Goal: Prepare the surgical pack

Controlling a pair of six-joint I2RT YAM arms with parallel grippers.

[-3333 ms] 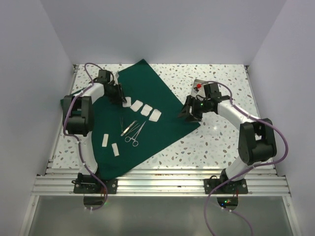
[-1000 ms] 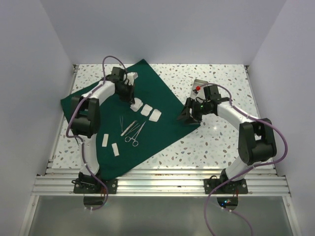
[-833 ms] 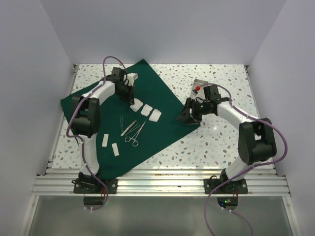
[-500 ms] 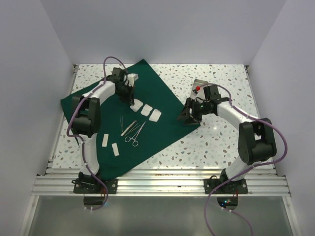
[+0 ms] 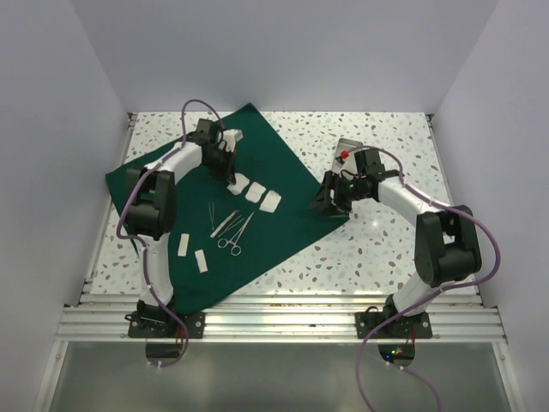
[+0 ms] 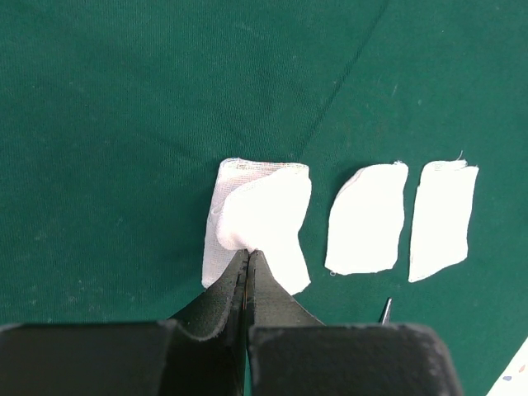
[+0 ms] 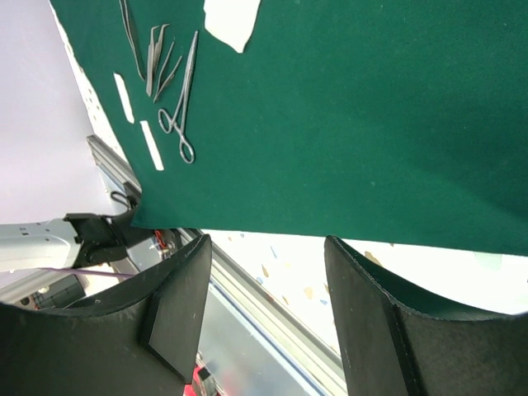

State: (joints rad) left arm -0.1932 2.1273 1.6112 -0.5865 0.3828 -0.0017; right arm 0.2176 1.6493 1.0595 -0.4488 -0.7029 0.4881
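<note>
The dark green cloth (image 5: 249,197) lies spread as a diamond on the table. On it are three white pads in a row (image 5: 255,190), steel instruments (image 5: 230,227) and two small white strips (image 5: 192,252). My left gripper (image 5: 228,166) is shut on a fourth white pad (image 6: 266,216), held just above the leftmost lying pad (image 6: 213,247); two more pads (image 6: 367,219) lie to its right. My right gripper (image 5: 324,204) is open and empty at the cloth's right corner, with the cloth edge (image 7: 346,223) just beyond its fingertips (image 7: 268,322). The silver tray (image 5: 346,148) sits behind it.
A small red part of my right gripper shows above the tray. The white enclosure walls stand on three sides, and the aluminium rail (image 5: 283,322) runs along the near edge. Bare speckled tabletop (image 5: 377,240) lies right of the cloth.
Since 3.3 s ago my left gripper has swung back and right, and the pad row went from four to three. Over the last second almost nothing moved. The right arm is still.
</note>
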